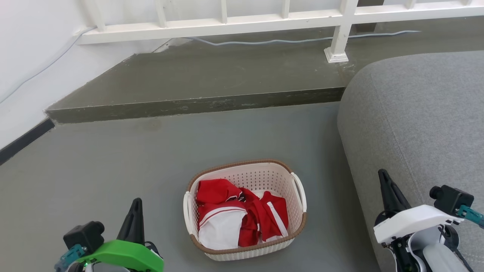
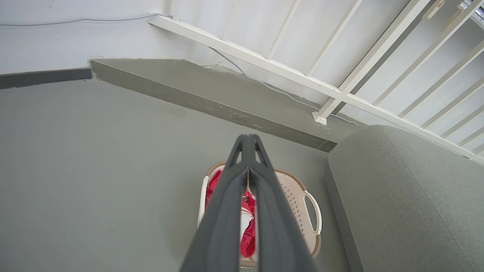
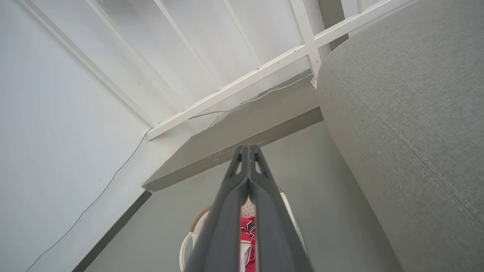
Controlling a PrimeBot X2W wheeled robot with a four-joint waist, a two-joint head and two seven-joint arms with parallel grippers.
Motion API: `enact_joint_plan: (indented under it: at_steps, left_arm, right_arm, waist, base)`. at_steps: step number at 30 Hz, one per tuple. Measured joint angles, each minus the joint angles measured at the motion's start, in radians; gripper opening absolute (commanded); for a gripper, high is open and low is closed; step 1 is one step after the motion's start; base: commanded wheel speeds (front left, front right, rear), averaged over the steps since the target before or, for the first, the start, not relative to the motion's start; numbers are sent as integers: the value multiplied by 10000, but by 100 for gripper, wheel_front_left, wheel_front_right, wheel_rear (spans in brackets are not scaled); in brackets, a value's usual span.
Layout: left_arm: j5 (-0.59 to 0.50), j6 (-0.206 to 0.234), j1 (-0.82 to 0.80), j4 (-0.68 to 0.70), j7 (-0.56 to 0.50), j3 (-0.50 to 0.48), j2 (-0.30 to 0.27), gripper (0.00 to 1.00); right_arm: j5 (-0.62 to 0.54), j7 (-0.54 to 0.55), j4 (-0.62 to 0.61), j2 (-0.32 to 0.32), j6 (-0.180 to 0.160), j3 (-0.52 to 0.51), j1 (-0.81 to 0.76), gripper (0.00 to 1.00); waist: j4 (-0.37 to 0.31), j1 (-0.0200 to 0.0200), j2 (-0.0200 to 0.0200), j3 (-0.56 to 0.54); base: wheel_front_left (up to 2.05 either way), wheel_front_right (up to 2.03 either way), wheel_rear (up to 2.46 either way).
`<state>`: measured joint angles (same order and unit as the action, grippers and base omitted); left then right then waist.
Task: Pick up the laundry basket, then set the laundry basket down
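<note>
Laundry basket (image 1: 261,178) stands on grey floor (image 1: 94,170), lower centre of head view, between both grippers, near grey sofa (image 1: 416,124). Inside: crumpled red and white clothes (image 1: 242,217).

Head view gives whole basket, brown rim all round. Wrist views give parts of it behind own fingers. Left wrist view shows one loop handle (image 2: 313,213) clearly.

Left gripper (image 1: 137,202) low left, right gripper (image 1: 382,174) low right before sofa. Both point up view, apart from basket. Both pincers narrow, fingers meeting at tips, holding nothing.
</note>
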<state>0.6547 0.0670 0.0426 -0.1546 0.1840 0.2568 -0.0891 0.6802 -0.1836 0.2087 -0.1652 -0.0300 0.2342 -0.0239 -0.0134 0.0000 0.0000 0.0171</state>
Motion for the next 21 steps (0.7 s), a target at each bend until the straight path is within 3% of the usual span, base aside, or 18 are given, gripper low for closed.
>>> enact_joint_plan:
  at_steps: [21]
  left_arm:
    - [2869, -493, -34, -261, -719, -761, -4, 0]
  right_arm:
    - [2732, 736, 96, 221, 403, -922, 156, 0]
  waist:
    - [38, 0, 0, -36]
  base:
    - [0, 0, 0]
